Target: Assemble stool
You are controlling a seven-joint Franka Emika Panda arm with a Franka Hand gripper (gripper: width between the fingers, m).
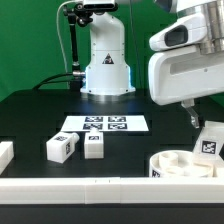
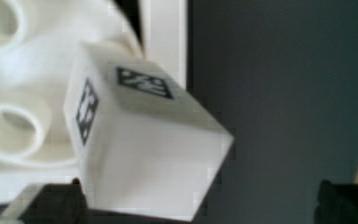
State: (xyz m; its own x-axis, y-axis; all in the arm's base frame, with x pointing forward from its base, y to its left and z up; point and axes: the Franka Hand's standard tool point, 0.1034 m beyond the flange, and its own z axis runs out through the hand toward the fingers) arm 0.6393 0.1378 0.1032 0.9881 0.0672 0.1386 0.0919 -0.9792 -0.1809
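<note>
The round white stool seat lies at the front of the exterior view's right, and its holes show in the wrist view. A white tagged leg stands tilted at the seat's far edge. It is large in the wrist view. My gripper hangs just above it. In the wrist view the gripper has its jaws wide apart. The leg lies against one finger, with a wide dark gap to the other. I cannot tell whether the leg's lower end sits in a hole.
Two more white legs lie on the black table in front of the marker board. Another white part is at the left edge. A long white rail runs along the front. The robot base stands behind.
</note>
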